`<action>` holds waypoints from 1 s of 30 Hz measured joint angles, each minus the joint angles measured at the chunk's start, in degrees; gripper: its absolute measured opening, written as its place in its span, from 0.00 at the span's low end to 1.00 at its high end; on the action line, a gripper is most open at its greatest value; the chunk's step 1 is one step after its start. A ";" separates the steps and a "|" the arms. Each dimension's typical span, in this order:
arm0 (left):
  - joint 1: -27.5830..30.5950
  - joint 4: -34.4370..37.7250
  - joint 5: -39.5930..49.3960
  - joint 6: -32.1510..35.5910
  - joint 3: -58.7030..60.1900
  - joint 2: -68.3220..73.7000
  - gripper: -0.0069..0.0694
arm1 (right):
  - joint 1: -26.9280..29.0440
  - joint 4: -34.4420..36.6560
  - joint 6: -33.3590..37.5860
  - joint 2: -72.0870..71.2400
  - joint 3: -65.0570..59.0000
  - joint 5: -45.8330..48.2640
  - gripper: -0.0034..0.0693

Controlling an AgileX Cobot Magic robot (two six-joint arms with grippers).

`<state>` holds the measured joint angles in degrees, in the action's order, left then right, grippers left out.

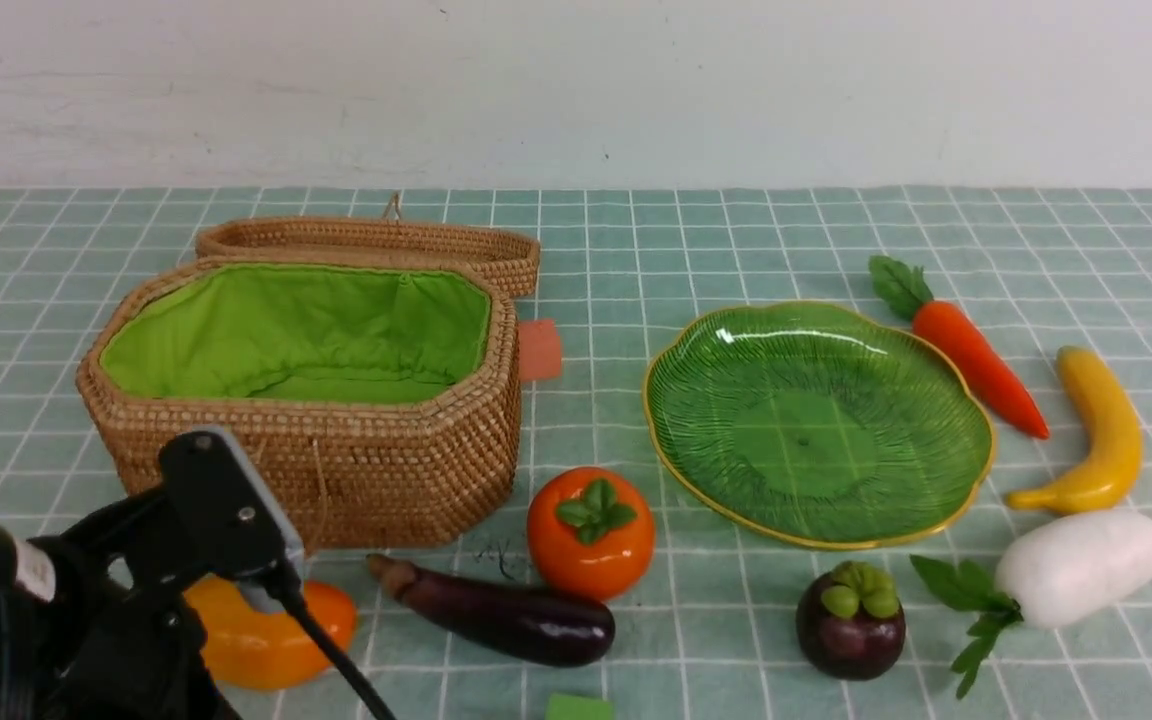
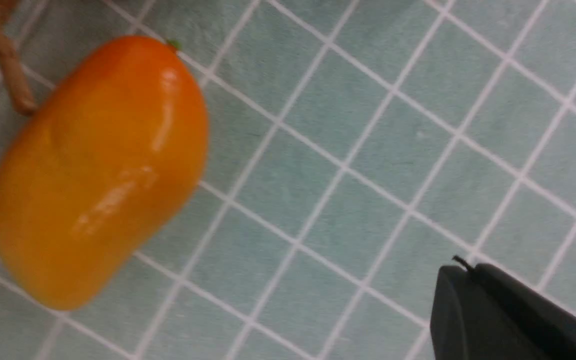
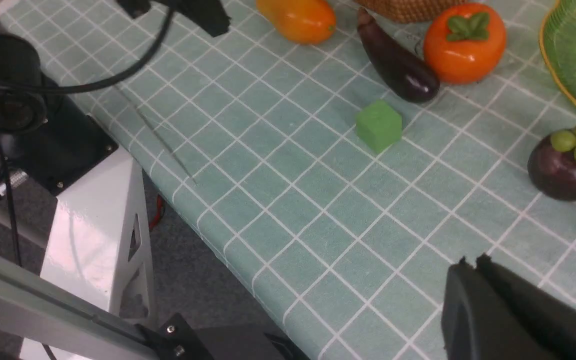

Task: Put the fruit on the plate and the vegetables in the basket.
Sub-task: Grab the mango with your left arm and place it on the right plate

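Green plate (image 1: 816, 430) bare; basket (image 1: 386, 460) left of it bare too: you've sorted nothing yet. Persimmon (image 1: 591, 535), mangosteen (image 1: 851, 620), radish (image 1: 1081, 567) sit on the counter (image 1: 636, 250) in front of the plate; carrot (image 1: 981, 365), banana (image 1: 1096, 430) right of it; eggplant (image 1: 506, 615), mango (image 1: 321, 620) well left. Left claw (image 2: 463, 267) and right claw (image 3: 470, 262) clenched, holding nothing.

My left arm (image 1: 116, 580) sits low at near left. My left end effector (image 2: 464, 267) is closed, empty; my right end effector (image 3: 472, 264) likewise.
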<state>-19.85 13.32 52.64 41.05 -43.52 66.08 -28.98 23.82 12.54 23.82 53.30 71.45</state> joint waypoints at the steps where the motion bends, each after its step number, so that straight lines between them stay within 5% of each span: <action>1: 0.00 -2.23 -0.79 1.58 -0.71 1.15 0.08 | 0.00 0.00 0.93 0.00 0.21 0.22 0.04; 5: 0.00 -9.56 -2.51 4.89 -2.83 5.42 0.20 | 0.00 -0.05 3.91 0.00 0.39 0.62 0.04; 14: 0.00 -13.98 -13.10 7.72 -3.27 14.26 0.80 | 0.00 -0.54 5.62 0.00 0.41 0.57 0.05; 17: 0.00 -14.15 -15.97 8.88 -3.32 16.59 0.91 | 0.00 -0.60 5.79 0.00 0.41 0.57 0.05; 24: -0.02 -15.09 -18.42 15.06 -3.97 21.54 0.87 | 0.00 -0.67 5.95 0.00 0.46 0.57 0.06; 28: -0.02 -15.76 -19.06 19.36 -4.39 22.67 0.70 | 0.00 -0.67 5.55 0.00 0.46 0.57 0.07; 30: -0.02 -15.76 -18.95 19.63 -4.46 22.73 0.70 | 0.00 -0.67 5.53 0.00 0.46 0.57 0.07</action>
<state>-19.87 -2.44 33.69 60.68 -47.97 88.80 -28.98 23.15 18.08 23.82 53.76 72.02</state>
